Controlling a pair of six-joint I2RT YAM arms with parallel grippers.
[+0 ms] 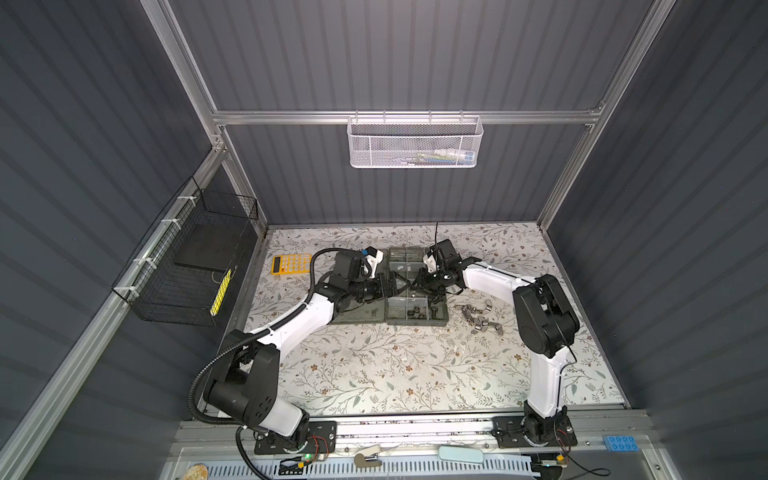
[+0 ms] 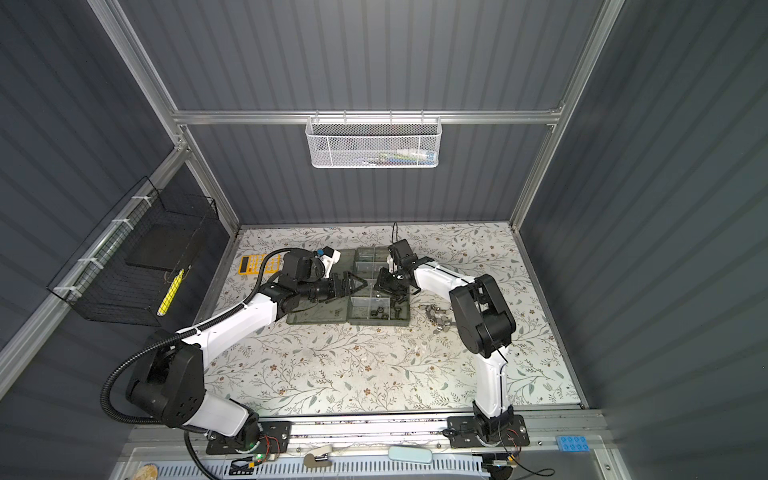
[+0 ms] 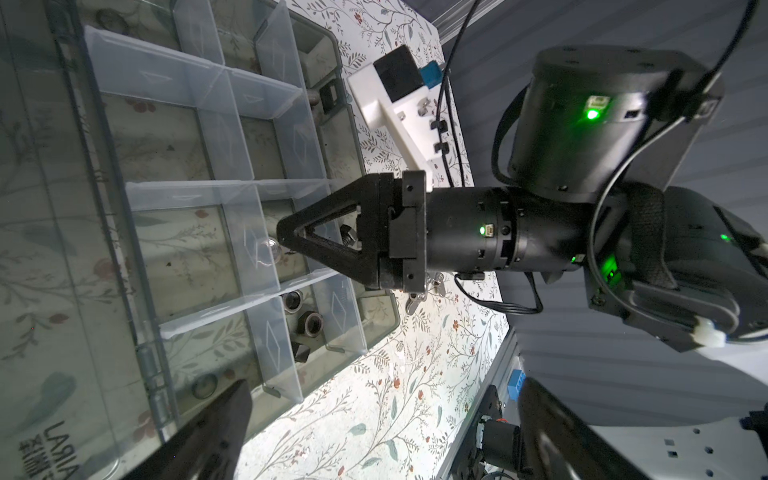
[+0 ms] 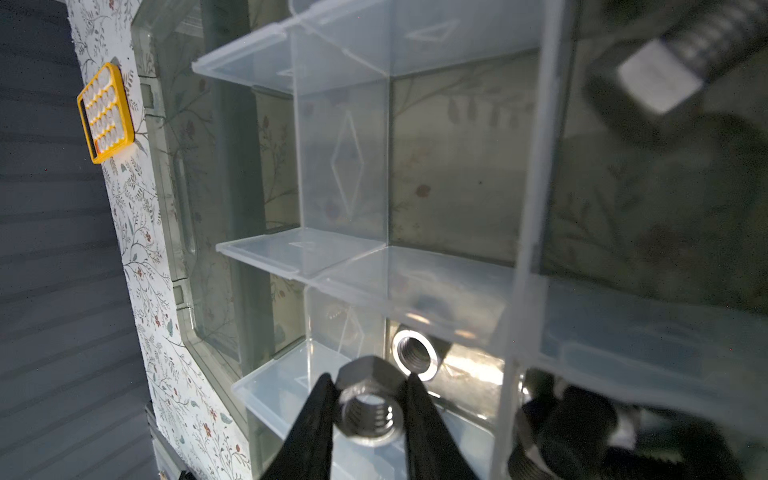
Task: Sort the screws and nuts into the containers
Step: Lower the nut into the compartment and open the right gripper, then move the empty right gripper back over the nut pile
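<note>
Silver threaded hex nut (image 4: 368,411) — pinched between the right gripper's (image 4: 369,379) black tapered fingers (image 4: 322,415), over the clear-walled containers (image 4: 340,166); one cell beside it holds a second nut (image 4: 415,353). Left gripper (image 2: 358,285) — jaws spread. I see the grey-green case (image 1: 440,321) near the floral table's (image 1: 374,374) far edge; ribbed grey walls (image 1: 415,62) around.

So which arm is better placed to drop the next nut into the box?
Right. The right claw grips a silver nut directly over the cells; the left claw hangs open and empty.
</note>
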